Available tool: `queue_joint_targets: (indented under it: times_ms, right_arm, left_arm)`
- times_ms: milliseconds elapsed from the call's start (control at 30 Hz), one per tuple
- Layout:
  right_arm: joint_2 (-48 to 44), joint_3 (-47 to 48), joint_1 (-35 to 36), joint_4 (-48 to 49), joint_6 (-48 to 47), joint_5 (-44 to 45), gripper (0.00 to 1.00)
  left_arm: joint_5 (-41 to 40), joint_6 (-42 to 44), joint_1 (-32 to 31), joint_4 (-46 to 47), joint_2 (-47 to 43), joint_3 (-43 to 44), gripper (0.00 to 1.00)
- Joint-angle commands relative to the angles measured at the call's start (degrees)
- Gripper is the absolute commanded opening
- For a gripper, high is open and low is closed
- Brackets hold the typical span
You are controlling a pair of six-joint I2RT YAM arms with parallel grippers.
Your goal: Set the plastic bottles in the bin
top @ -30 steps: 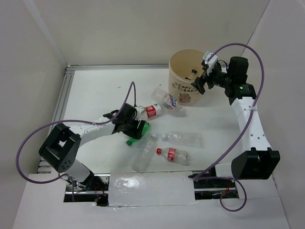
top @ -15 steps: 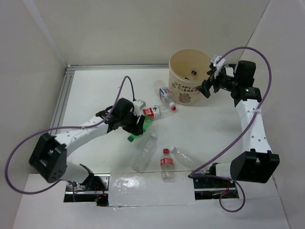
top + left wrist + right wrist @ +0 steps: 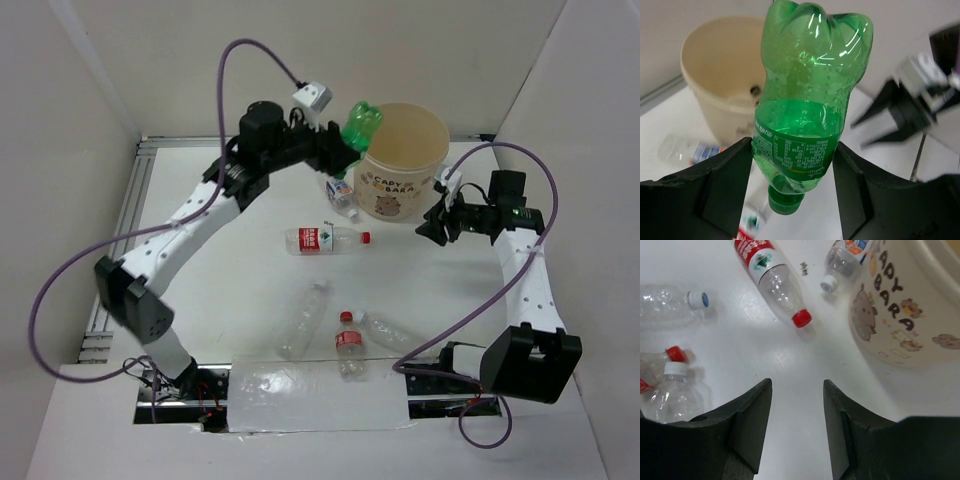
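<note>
White tabletop [image 3: 230, 200] between pale walls lies under both my arms. The green plastic bottle [image 3: 362, 122] is off the table, clamped in my left gripper [image 3: 345, 148]. The two black fingers press its labelled waist from either side, with the green cap pointing down toward my wrist and the lobed base up. From above, the bottle overlaps the left rim of the round cream paper bin [image 3: 398, 188], which has cartoon animals and lettering on its side. From my left wrist the bin [image 3: 715, 75] shows behind the bottle, which is not inside.

Touching the bin's outer wall on the left lies a small clear bottle with a blue-white label [image 3: 343, 192], its white cap facing away from the bin. Nearer the middle of the table a clear bottle with a red label and red cap [image 3: 325, 238] lies on its side, the cap pointing right.

My right gripper [image 3: 796, 390] hovers well above the table just right of the bin, its fingers spread and nothing between them, only bare table under the gap.

Toward my bases three more bottles lie close together: a crushed clear bottle [image 3: 302, 320], a red-capped bottle with a red label [image 3: 348, 345] and a clear white-capped bottle [image 3: 385, 332], the last two touching near their caps.
</note>
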Motion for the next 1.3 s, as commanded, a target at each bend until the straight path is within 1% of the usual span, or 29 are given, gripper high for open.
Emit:
queue_joint_targets:
  times_ms: [0, 33, 67, 100, 167, 200, 300, 367, 400, 433, 467, 500, 533, 633, 667, 700, 800, 833, 900, 933, 967, 1000, 1033, 1067, 1100, 1133, 1167, 1200, 1267]
  right_arm:
    - [-3.72, -2.36, -0.36, -2.15, -1.57, -2.01, 0.53]
    - [-4.42, -3.5, -0.36, -2.15, -1.57, -2.01, 0.56]
    - [-4.43, -3.51, -0.88, -2.15, -1.57, -2.01, 0.61]
    - [-5.04, -4.29, -0.89, -2.93, -1.57, -2.01, 0.63]
    - [-5.83, -5.61, -0.89, -3.63, -2.18, -1.39, 0.68]
    - [-5.83, -6.23, -0.89, -3.64, -2.18, -1.39, 0.71]
    - [-7.85, -8.69, -0.89, -4.26, -2.71, -1.39, 0.78]
    - [-8.73, -10.44, -0.89, -3.47, -2.01, -2.09, 0.88]
    - [-9.6, -11.06, -0.89, -2.77, -2.01, -2.09, 0.93]
    - [-10.4, -12.2, -0.89, -1.11, -1.31, -2.7, 1.0]
    - [-10.4, -12.73, -0.89, -0.13, -0.69, -3.23, 1.0]
    - [-11.1, -13.35, -0.89, 0.83, -0.69, -3.24, 1.0]
    - [-11.11, -14.4, -0.28, 2.76, -0.08, -4.28, 1.0]
    - [-10.41, -15.02, 2.36, 3.48, -3.22, -4.29, 1.0]
    - [-9.1, -15.02, 3.41, 2.61, -8.2, -4.29, 1.0]
    - [-8.39, -15.55, 4.64, 2.6, -9.9, -4.29, 1.0]
    - [-6.45, -17.04, 10.09, 10.14, -9.92, -0.17, 1.0]
    - [-5.84, -17.57, 13.15, 12.33, -9.92, 0.97, 1.0]
    - [-3.47, -17.57, 16.5, 18.84, -9.92, 4.83, 1.0]
    - [-2.42, -17.57, 19.91, 21.21, -9.22, 6.42, 1.0]
    - [-1.45, -17.57, 21.6, 23.58, -9.21, 8.0, 1.0]
    - [0.65, -16.96, 23.18, 27.96, -9.21, 11.23, 1.0]
    - [1.89, -16.96, 26.07, 30.26, -8.6, 12.83, 1.0]
    - [3.03, -16.18, 27.31, 32.2, -8.6, 14.15, 1.0]
    - [5.91, -15.47, 28.37, 34.92, -8.6, 15.91, 1.0]
    - [7.68, -13.55, 30.3, 35.9, -8.6, 16.53, 1.0]
    - [9.53, -12.23, 31.1, 36.52, -8.6, 16.54, 1.0]
    - [13.55, -10.82, 32.06, 36.53, -8.6, 17.23, 1.0]
    - [17.61, -6.69, 34.95, 37.23, -8.6, 19.34, 1.0]
  left_arm:
    - [3.23, -4.54, 1.02, 10.55, 10.02, 11.2, 0.0]
    - [3.75, -7.95, 1.02, 13.01, 12.57, 13.4, 0.0]
    - [3.75, -9.89, 1.02, 15.21, 17.64, 17.68, 0.0]
    - [3.75, -11.91, 1.02, 19.93, 20.13, 19.55, 0.0]
    - [2.09, -17.54, 1.02, 23.13, 27.14, 25.59, 0.0]
    - [2.09, -19.21, 1.02, 24.02, 29.45, 27.72, 0.0]
    - [-0.63, -23.96, 1.02, 24.02, 37.35, 35.27, 0.0]
    - [-1.25, -25.2, 0.49, 22.72, 40.01, 37.75, 0.0]
    - [-1.25, -25.21, 0.49, 22.1, 40.98, 39.07, 0.09]
    - [-1.25, -25.21, 0.49, 21.13, 41.68, 39.08, 0.42]
    - [-1.25, -25.21, 0.49, 21.12, 42.21, 39.08, 0.43]
    - [-1.78, -25.21, 0.49, 21.12, 42.22, 37.34, 0.8]
    - [-1.78, -24.6, 0.49, 21.82, 40.48, 35.06, 0.99]
    - [-1.78, -22.75, 0.49, 21.83, 37.22, 33.73, 0.99]
    - [-1.78, -21.61, 0.49, 20.61, 36.08, 33.72, 0.99]
    - [-2.3, -18.82, 0.49, 19.2, 34.67, 33.72, 0.99]
    - [-4.58, -13.28, 0.49, 13.66, 25.02, 25.93, 0.99]
    - [-5.64, -12.3, 0.49, 12.96, 17.59, 16.94, 0.99]
    - [-8.09, -10.28, 1.71, 10.51, 9.65, 6.35, 0.99]
    - [-9.33, -8.79, 1.72, 8.75, 2.21, -3.36, 0.99]
    - [-10.56, -8.16, 2.33, 6.64, -1.43, -7.89, 0.99]
    - [-13.01, -7.63, 2.33, 1.4, -4.94, -12.12, 0.99]
    - [-14.42, -7.11, 2.86, -1.26, -8.37, -19.99, 0.99]
    - [-15.31, -7.62, 2.86, -3.72, -11.71, -23.72, 0.99]
    - [-15.32, -7.63, 2.86, -6.01, -17.93, -27.07, 0.99]
    - [-15.93, -9.46, 2.86, -10.3, -20.86, -33.02, 0.99]
    - [-16.54, -10.78, 2.17, -12.17, -23.67, -35.77, 0.99]
    - [-16.55, -12.1, 2.16, -13.67, -29.01, -38.5, 0.99]
    - [-17.07, -16.58, 1.38, -17.0, -33.96, -45.68, 0.99]
